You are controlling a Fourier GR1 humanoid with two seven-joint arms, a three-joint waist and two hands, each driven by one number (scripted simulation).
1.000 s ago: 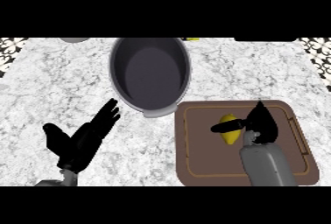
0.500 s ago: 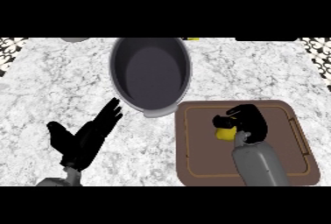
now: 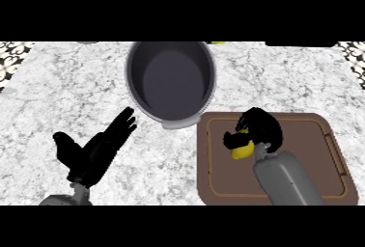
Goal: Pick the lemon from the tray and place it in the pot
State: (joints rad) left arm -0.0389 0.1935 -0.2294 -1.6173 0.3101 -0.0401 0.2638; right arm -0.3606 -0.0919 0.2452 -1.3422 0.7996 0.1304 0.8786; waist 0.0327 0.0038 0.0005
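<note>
right hand (image 3: pixel 258 129) curled round lemon (image 3: pixel 243 150)

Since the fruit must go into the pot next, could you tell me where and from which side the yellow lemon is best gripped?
Probably across its middle, from above. The yellow lemon lies flat on the brown rectangular tray, so its upper side is the freest. The black right hand already curls over it that way, hiding most of it. The dark grey pot stands just beyond the tray.
</note>
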